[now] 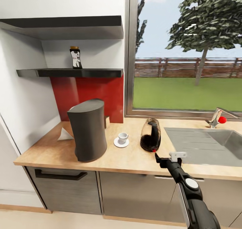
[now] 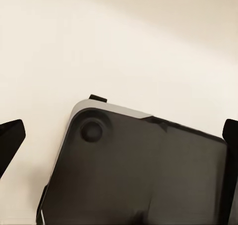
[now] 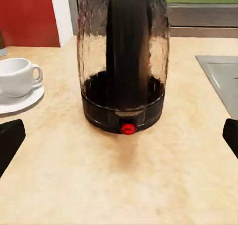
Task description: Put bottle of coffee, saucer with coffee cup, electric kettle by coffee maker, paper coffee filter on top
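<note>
Kitchen countertop [image 1: 131,162] with coffee things and one robot arm reaching in.

The tall dark coffee maker [image 1: 88,130] stands left; the glass electric kettle [image 1: 151,135] stands right of the cup on its saucer [image 1: 121,142]. The right gripper [image 3: 119,136], fingers spread wide, faces the kettle. The coffee bottle [image 1: 75,57] sits on the shelf [image 1: 70,73].

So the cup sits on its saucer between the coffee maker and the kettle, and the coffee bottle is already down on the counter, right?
Not quite: the coffee bottle is on the shelf, as the head view shows. The cup on its saucer between coffee maker and kettle is correct.
</note>
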`<state>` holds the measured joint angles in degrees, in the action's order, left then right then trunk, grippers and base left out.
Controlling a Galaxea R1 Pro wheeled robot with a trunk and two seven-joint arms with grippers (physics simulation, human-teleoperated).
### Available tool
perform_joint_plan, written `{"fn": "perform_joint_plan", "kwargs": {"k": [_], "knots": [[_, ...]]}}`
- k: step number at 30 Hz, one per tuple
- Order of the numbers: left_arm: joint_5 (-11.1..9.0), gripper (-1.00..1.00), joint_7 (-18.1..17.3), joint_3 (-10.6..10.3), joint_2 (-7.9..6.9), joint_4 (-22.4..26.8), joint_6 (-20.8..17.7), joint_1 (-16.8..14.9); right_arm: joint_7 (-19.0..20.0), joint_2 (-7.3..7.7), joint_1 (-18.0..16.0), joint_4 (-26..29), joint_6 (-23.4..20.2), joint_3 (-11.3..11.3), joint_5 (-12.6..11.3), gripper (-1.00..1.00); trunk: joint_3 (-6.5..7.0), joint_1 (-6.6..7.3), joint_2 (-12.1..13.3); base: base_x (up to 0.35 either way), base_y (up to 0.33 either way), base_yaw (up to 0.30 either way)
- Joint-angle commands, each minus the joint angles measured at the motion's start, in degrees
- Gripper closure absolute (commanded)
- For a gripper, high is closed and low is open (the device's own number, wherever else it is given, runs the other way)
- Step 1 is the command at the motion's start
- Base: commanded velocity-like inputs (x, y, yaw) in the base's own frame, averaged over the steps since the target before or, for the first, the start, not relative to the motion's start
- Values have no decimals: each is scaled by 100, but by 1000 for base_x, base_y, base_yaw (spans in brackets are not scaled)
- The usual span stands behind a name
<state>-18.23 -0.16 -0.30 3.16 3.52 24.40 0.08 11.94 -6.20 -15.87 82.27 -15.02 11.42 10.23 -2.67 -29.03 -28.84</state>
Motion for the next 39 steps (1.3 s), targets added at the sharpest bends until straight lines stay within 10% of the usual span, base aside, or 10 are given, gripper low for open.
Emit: {"fn": "perform_joint_plan", "kwargs": {"k": [1,39], "knots": [[-23,-100,-2,-5,1,8,7,1,54,-9,-8,-53,44,19,59,-100,-10,-5,-10,264,0,0],[-14,-100,-2,-23,1,8,56,1,150,2,-12,-250,560,19,59,-100,-10,-5,-10,132,0,0]]}}
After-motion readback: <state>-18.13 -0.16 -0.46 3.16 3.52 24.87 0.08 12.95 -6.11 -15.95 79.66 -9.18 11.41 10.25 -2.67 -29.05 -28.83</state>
